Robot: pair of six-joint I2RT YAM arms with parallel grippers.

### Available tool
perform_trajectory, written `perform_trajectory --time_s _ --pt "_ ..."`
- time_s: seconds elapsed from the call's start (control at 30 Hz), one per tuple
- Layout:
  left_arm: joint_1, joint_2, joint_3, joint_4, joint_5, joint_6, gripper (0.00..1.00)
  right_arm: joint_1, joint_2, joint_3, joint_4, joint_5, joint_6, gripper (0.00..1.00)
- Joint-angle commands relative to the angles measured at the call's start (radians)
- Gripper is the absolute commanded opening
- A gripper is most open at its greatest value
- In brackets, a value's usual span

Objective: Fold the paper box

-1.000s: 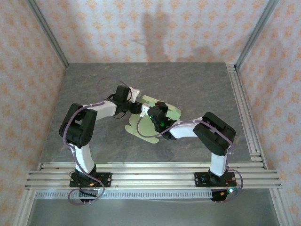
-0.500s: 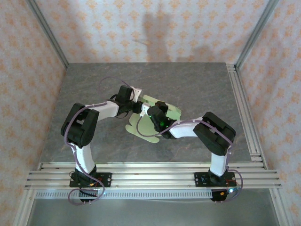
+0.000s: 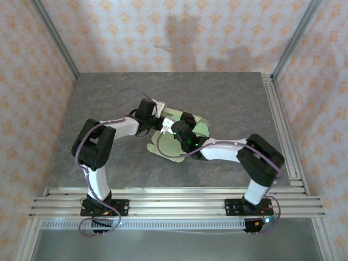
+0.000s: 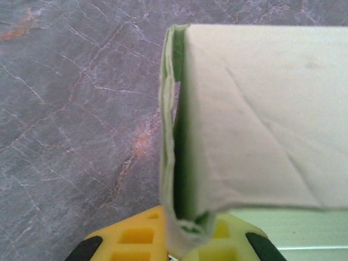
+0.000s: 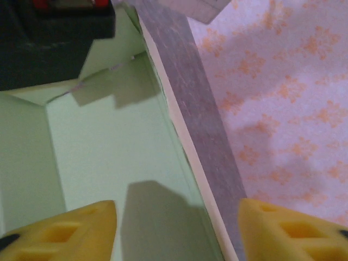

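The fold looked partly done: the pale green thin-card paper box lay near the middle of the grey marbled worktop with one wall panel raised and doubled over. The left arm's yellow fingers were pinched shut on the lower end of that doubled edge (the card crumpled a little between them). The right arm's fingers stood wide apart holding nothing, above the box's inner floor with an upright wall's top edge running between them; next, I judge, they needed to press or tuck that wall while the left held the crease.
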Motion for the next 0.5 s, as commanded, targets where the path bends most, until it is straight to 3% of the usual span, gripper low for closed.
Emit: perform_trajectory --time_s 0.0,0.2,0.33,0.47 --pt "-0.003 0.017 -0.004 0.079 -0.045 -0.006 0.09 0.004 -0.106 0.017 -0.202 -0.169 0.277 0.73" --pt "-0.002 -0.002 -0.041 0.146 -0.063 0.004 0.08 -0.038 -0.260 -0.025 -0.224 -0.416 0.570 0.79" --pt "-0.005 -0.016 -0.079 0.210 -0.047 0.023 0.08 -0.167 -0.330 -0.019 -0.209 -0.603 0.837 0.79" --pt "-0.022 -0.032 -0.125 0.296 -0.065 0.060 0.09 -0.328 -0.304 0.055 -0.249 -0.811 1.113 0.78"
